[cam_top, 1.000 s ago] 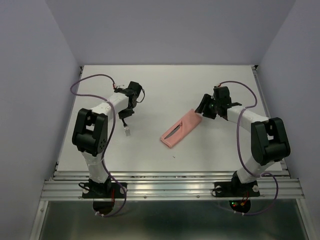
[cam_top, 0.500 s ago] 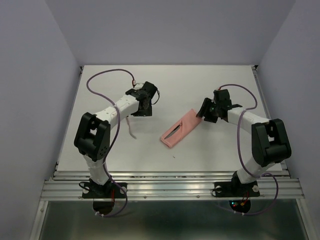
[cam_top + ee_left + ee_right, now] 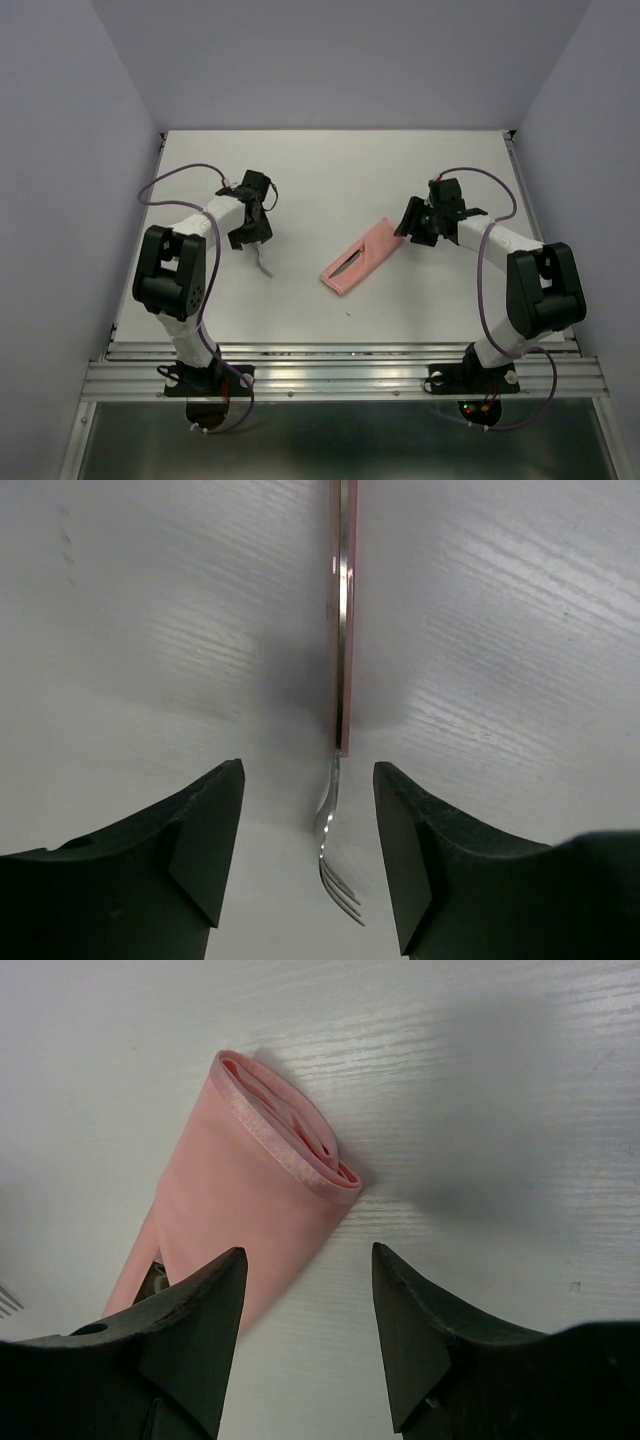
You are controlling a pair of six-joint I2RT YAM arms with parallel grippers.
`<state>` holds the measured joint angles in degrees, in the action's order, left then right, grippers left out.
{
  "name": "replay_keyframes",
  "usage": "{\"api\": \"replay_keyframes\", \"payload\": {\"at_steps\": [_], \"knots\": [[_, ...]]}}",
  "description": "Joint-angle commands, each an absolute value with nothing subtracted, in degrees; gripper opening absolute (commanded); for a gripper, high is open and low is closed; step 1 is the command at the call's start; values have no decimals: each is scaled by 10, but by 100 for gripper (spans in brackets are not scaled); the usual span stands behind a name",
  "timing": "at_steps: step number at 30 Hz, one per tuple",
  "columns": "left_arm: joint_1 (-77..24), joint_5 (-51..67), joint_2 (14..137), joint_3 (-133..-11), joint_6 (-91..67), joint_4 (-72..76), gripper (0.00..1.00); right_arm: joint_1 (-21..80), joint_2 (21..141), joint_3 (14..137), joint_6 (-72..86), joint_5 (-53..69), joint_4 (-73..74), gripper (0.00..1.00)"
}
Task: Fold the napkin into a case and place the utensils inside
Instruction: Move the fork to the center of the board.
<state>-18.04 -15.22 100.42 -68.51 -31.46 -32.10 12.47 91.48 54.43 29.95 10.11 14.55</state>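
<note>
Jaws apart, the left gripper (image 3: 308, 780) straddles the fork (image 3: 342, 630): pinch its shaft squarely (thin, slippery). The right gripper (image 3: 308, 1260), also apart, hovers over the case (image 3: 260, 1190).

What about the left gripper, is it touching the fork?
Apart. Left wrist view: the fork lies inside the open left gripper, bare table showing either side.

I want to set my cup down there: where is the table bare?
Crowded: left gripper over the fork, right gripper at the case. Bare: the far table strip behind them, the middle between fork and case, the near edge.
</note>
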Motion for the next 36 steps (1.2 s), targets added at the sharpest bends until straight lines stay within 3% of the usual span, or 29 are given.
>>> {"api": "replay_keyframes", "payload": {"at_steps": [1,5,9,12,15,17,23,24,27,32,33,34,36], "knots": [[-171,-110,997,-666,-329,-265,65,129,902,544,287,98,153,59],[-169,-103,1027,-675,-323,-250,56,129,899,539,287,97,153,59],[-169,-93,1042,-674,-316,-242,41,129,896,533,291,95,149,59],[-169,-68,1055,-674,-295,-228,21,129,897,529,292,98,146,59],[-170,-33,1057,-677,-285,-213,12,129,898,528,292,98,144,59],[-172,-5,1047,-672,-265,-187,0,129,896,526,293,96,143,59],[-175,212,999,-648,-229,-95,0,129,893,519,295,98,135,59],[-175,288,1002,-646,-229,-69,1,129,893,517,296,98,134,59],[-174,357,1014,-634,-258,-17,7,129,893,507,300,103,125,59],[-168,360,1053,-625,-287,10,23,129,889,496,302,106,115,59],[-167,324,1069,-630,-289,-21,32,129,885,492,302,105,115,59],[-167,297,1075,-643,-288,-41,58,129,883,491,303,104,115,59],[-167,216,1088,-656,-285,-102,76,129,875,487,304,101,115,59]]}}
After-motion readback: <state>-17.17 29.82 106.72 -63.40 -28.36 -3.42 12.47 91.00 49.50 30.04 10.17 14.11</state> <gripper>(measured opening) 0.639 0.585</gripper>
